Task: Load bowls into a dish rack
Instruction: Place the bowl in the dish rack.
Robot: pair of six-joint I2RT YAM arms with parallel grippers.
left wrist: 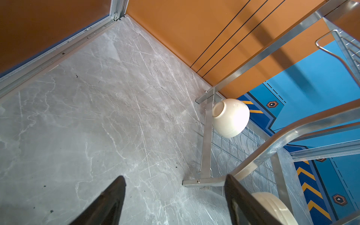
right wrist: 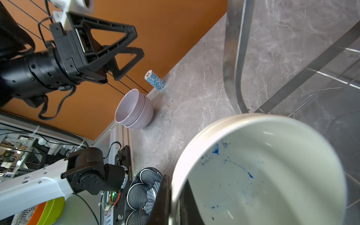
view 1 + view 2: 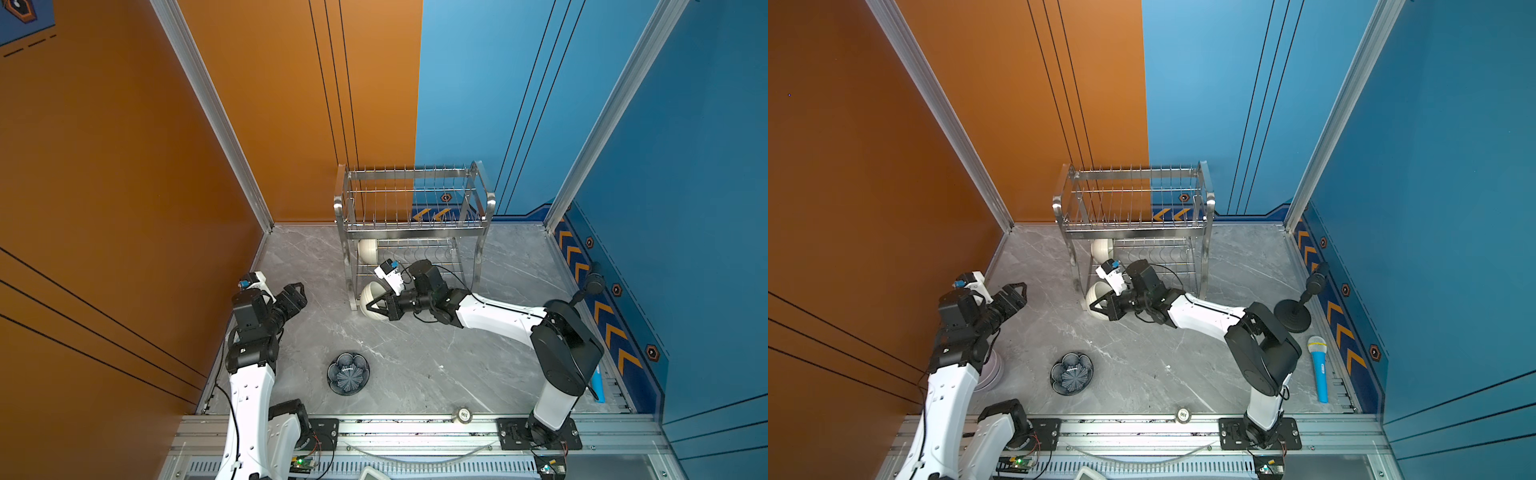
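The steel dish rack (image 3: 413, 216) (image 3: 1133, 212) stands at the back wall. One cream bowl (image 3: 368, 250) (image 1: 230, 117) lies on its side at the left end of the lower tier. My right gripper (image 3: 376, 307) (image 2: 174, 181) is shut on the rim of a second cream bowl (image 3: 370, 301) (image 2: 263, 171), tilted at the rack's front left leg. My left gripper (image 3: 297, 293) (image 1: 175, 176) hangs open and empty left of the rack. A dark blue flower-rimmed bowl (image 3: 348, 373) (image 3: 1071, 372) sits on the table near the front. Two lilac bowls (image 2: 134, 111) (image 3: 992, 372) are stacked by the left wall, partly hidden by the left arm.
A black round stand base (image 3: 1292, 316) and a blue microphone (image 3: 1318, 368) lie along the right wall. A blue-patterned cylinder (image 2: 154, 79) stands against the orange wall. A small round knob (image 3: 462, 414) sits on the front rail.
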